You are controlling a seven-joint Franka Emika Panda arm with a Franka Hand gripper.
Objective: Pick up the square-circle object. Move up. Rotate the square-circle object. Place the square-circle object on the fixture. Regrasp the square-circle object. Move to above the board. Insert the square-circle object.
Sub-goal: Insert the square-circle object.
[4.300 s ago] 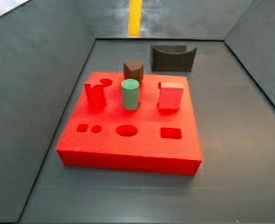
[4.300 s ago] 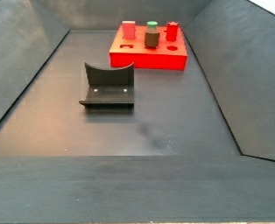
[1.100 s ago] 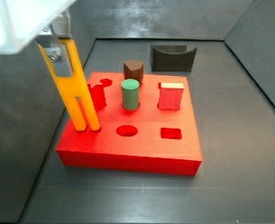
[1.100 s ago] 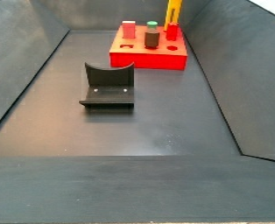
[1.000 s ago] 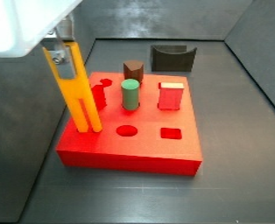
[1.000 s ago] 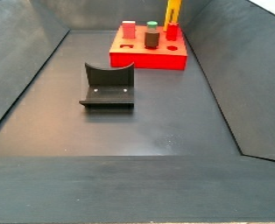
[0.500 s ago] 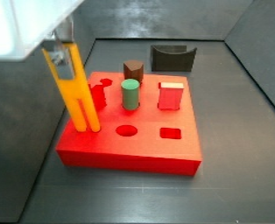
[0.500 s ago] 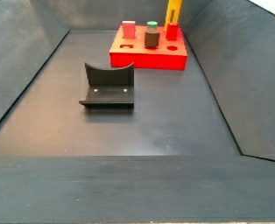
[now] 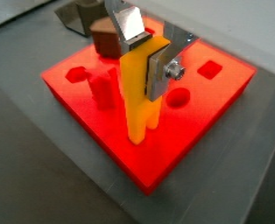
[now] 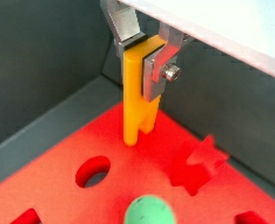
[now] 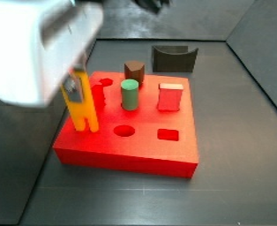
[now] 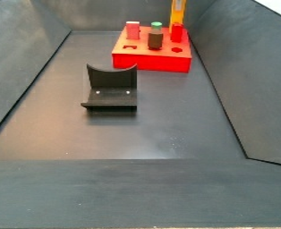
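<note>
1. I see the gripper (image 9: pixel 146 50) above the board (image 9: pixel 210 114), over the corner next to the red star peg; in a side view (image 11: pixel 76 86) it is mostly covered by the blurred white body of the arm.
2. The two silver fingers (image 10: pixel 126 26) are pressed on the upper end of the square-circle object (image 9: pixel 139 92), one on each flat side, so the gripper is clamped on it.
3. The square-circle object (image 10: pixel 137 92) stands upright, and its lower end is down at the top face of the board (image 10: pixel 105 199). From a side view (image 11: pixel 79 110) it seems to be in a hole, but I cannot tell how deep it sits.
4. In a side view the same yellow-orange peg (image 12: pixel 176 15) shows at the far edge of the board (image 12: pixel 155 57), partly cut by the frame.
5. On the board I also see the green cylinder (image 11: pixel 131 94), the brown peg (image 11: pixel 134 71), a red square block (image 11: pixel 169 97) and a red star peg (image 10: pixel 200 166) just beside the held piece.
6. The fixture (image 12: pixel 109 88) stands on the dark floor, well apart from the board, with nothing on it. In a side view (image 11: pixel 174 58) it is behind the board.
</note>
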